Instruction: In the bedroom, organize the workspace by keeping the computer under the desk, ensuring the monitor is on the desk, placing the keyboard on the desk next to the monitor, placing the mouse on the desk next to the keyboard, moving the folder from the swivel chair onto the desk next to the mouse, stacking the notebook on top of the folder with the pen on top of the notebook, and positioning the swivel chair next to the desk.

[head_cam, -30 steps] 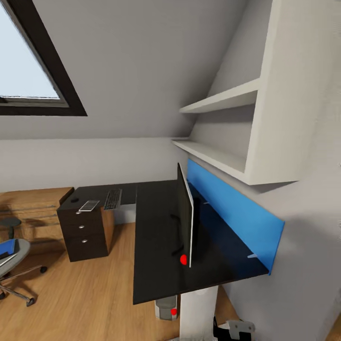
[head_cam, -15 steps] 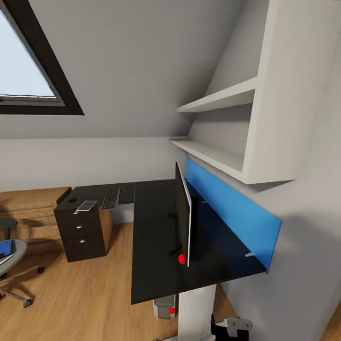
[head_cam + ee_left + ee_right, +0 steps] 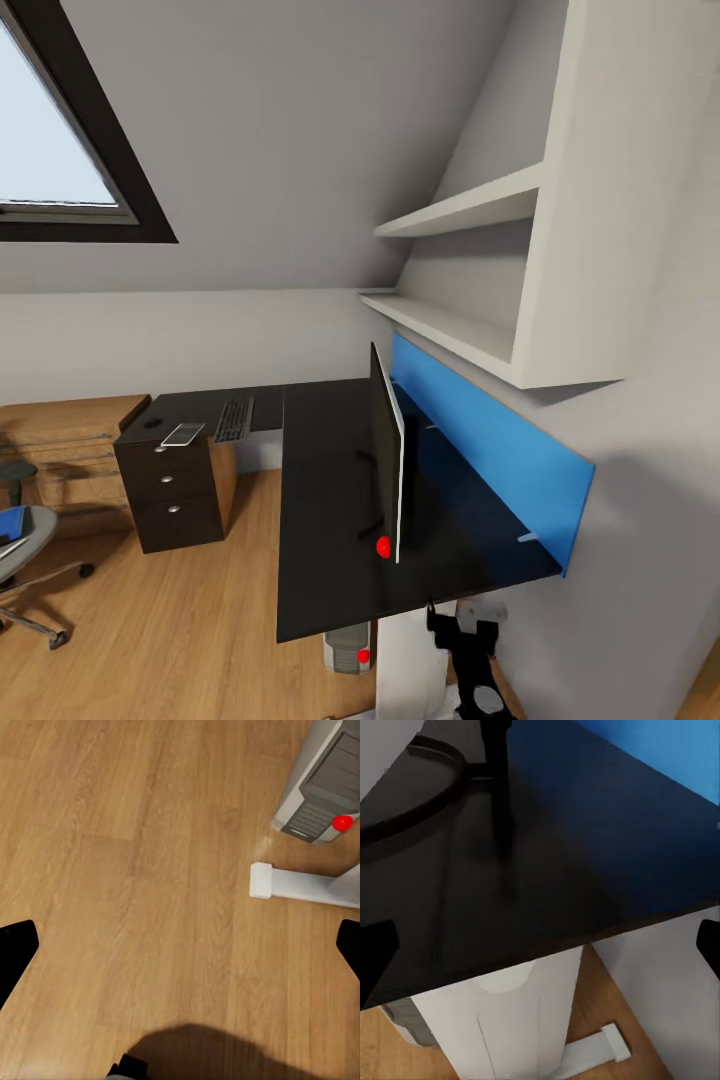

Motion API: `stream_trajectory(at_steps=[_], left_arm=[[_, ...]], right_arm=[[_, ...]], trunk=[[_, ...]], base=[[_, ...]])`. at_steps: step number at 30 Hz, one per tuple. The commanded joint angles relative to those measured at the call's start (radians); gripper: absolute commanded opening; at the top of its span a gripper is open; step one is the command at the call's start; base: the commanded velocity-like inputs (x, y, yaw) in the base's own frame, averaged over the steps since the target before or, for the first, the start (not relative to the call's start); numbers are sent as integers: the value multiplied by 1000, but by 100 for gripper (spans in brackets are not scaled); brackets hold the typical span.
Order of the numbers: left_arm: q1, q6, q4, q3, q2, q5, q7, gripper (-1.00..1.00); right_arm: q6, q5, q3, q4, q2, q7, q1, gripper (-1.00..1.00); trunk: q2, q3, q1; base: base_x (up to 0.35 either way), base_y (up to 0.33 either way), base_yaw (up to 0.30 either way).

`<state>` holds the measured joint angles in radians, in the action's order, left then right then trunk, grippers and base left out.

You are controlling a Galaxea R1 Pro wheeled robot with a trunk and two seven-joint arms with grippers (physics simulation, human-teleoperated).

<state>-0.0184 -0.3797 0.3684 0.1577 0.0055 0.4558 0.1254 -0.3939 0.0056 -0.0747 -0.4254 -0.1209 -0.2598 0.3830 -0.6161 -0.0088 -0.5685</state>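
The right claw (image 3: 432,607) rises at 6 o'clock, just off the tabletop's (image 3: 330,560) near edge, fingers apart; the left claw's (image 3: 180,952) fingers are apart above the floor (image 3: 135,870). The monitor (image 3: 388,462) stands edge-on at center. The keyboard (image 3: 234,419) lies far at 8 o'clock; the chair (image 3: 25,560) at 8 o'clock carries the folder (image 3: 10,522).

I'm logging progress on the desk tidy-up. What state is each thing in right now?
monitor: upright on desk, red light on
keyboard: flat on desk's far wing
computer: on floor under desk, red light on
folder: on swivel chair
left gripper: open, empty
right gripper: open, empty
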Motion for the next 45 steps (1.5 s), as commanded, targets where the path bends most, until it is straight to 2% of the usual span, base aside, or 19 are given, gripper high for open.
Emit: stream_trajectory(at_steps=[1, 3, 7, 15, 19, 23, 29, 33, 45], left_arm=[[-1, -4, 0, 8, 1, 3, 8, 100], [-1, -4, 0, 8, 1, 3, 8, 100], [-1, -4, 0, 8, 1, 3, 8, 100], [0, -4, 0, 8, 1, 3, 8, 100], [0, -4, 0, 8, 1, 3, 8, 100], [-1, -4, 0, 8, 1, 2, 8, 100], [0, -4, 0, 8, 1, 1, 8, 100], [0, -4, 0, 8, 1, 1, 8, 100], [-1, -4, 0, 7, 1, 1, 8, 100]], right_arm=[[27, 0, -7, -24, -2, -10, 1, 100], [110, 0, -7, -98, -10, -13, 3, 100], [217, 0, -7, -197, -20, -21, 5, 100], [373, 1, -13, -384, -45, -26, 6, 100], [392, 2, -24, -431, -51, -27, 7, 100], [401, 2, -70, -484, -54, -26, 7, 100], [398, 2, -138, -509, -54, -27, 7, 100], [397, 2, -160, -529, -54, -28, 7, 100], [397, 0, -180, -582, -53, -25, 5, 100]], trunk=[[-1, -1, 0], [-1, -1, 0], [-1, -1, 0], [-1, -1, 0], [-1, -1, 0], [-1, -1, 0], [-1, -1, 0], [-1, -1, 0], [-1, -1, 0]], base=[[0, 0, 0], [0, 0, 0], [0, 0, 0], [0, 0, 0], [0, 0, 0], [0, 0, 0], [0, 0, 0], [0, 0, 0], [0, 0, 0]])
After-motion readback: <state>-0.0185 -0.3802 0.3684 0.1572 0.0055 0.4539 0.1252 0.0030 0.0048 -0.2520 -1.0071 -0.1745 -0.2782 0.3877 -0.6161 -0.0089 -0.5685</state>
